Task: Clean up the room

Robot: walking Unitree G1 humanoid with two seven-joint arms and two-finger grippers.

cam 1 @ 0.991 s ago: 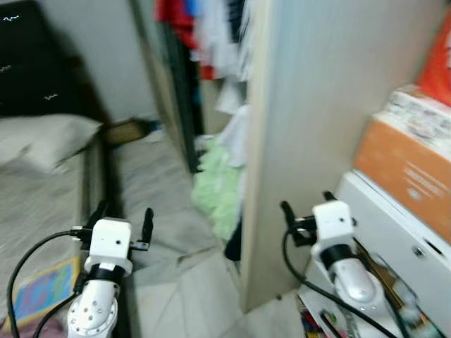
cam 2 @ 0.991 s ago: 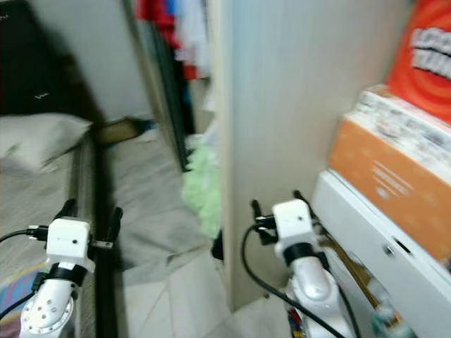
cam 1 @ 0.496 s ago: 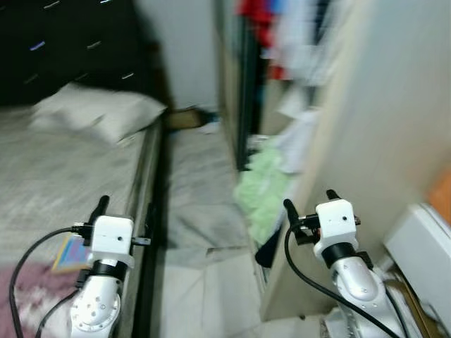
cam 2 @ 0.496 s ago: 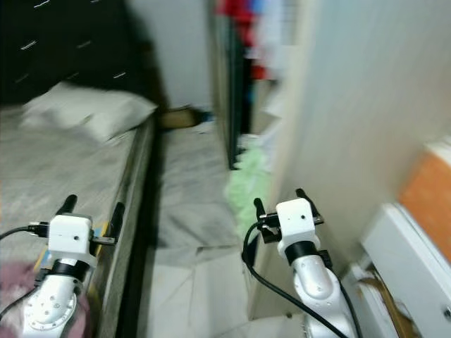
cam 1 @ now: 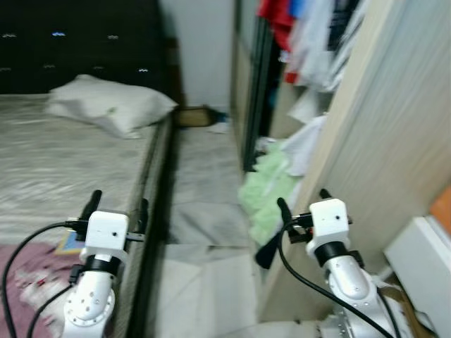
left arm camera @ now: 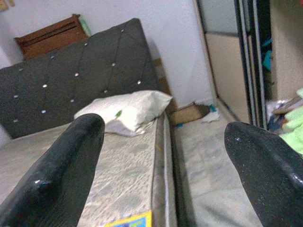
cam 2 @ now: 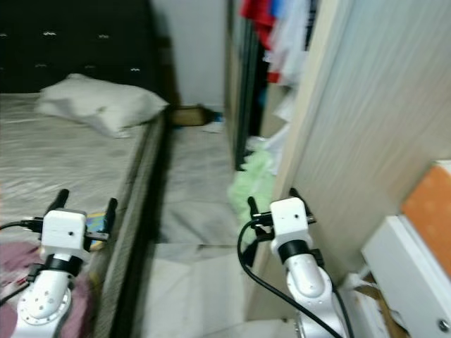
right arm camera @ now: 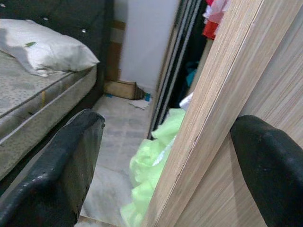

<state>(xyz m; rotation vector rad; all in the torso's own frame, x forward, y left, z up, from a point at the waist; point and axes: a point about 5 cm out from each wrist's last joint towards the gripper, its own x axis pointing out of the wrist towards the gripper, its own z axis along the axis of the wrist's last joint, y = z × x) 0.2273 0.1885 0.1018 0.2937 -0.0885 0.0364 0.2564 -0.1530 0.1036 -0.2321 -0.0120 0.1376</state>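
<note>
A pale green garment (cam 1: 266, 191) spills from the open wardrobe onto the floor, with white clothing (cam 1: 303, 144) beside it. Red and white clothes (cam 1: 303, 28) hang inside the wardrobe. On the bed's near corner lie a pink cloth (cam 1: 28, 271) and a colourful book (cam 1: 70, 243). My left gripper (cam 1: 116, 210) stands open over the bed's edge, holding nothing. My right gripper (cam 1: 301, 204) stands open in front of the wardrobe's wooden side panel (cam 1: 380, 155), near the green garment (right arm camera: 151, 165).
A bed (cam 1: 56, 176) with a white pillow (cam 1: 109, 109) and a dark tufted headboard (left arm camera: 71, 75) lies on the left. A narrow tiled aisle (cam 1: 204, 204) runs between bed and wardrobe, with a cardboard box (cam 1: 194, 116) at its far end. A white drawer unit (cam 2: 412, 274) stands at right.
The camera has swung left and steadied: the bed and pillow have come further into view and the orange boxes have slid to the right edge. Both grippers remain open.
</note>
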